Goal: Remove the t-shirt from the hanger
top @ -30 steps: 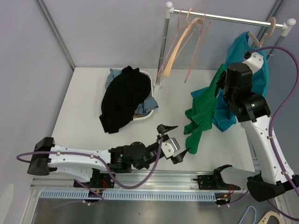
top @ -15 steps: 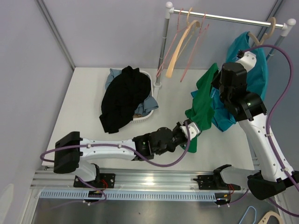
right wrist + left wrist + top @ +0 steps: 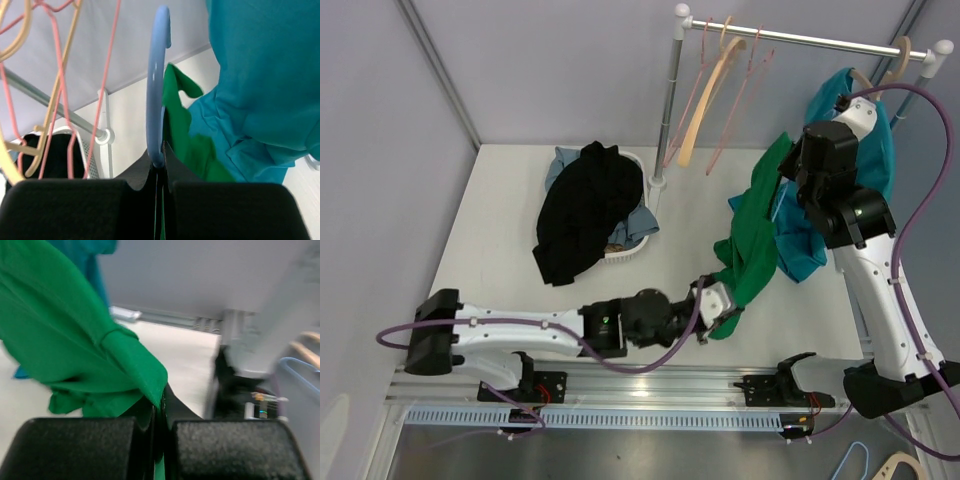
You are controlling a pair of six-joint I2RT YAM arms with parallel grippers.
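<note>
- L gripper point(image 3: 723, 301), lower centre of top view: clamped on thin hem of green t-shirt point(image 3: 756, 232); may slip w/ hard pull.
- R gripper point(image 3: 159, 155), upper right: pinched tight on blue hanger point(image 3: 156, 75) hook; may twist loose.
- Green t-shirt: draped centre-right, against teal shirt point(image 3: 802, 254); could snag at neck.

The green t-shirt point(image 3: 752, 240) at three o'clock is soft matt cloth, creased into folds; the teal garment point(image 3: 260, 75) beside it looks like the same dull knit. The blue hanger point(image 3: 156, 90) is smooth plastic with a slight gloss. At one o'clock the rail point(image 3: 810, 38) is shiny bare metal, carrying thin pink hangers point(image 3: 738, 110) and a pale wood-looking hanger point(image 3: 705, 100). The black garment point(image 3: 585, 205) is matt cloth over a white plastic basket point(image 3: 620, 255). The left gripper point(image 3: 159, 412) is black with a grainy matt finish; the table point(image 3: 490, 240) is smooth matt white
</note>
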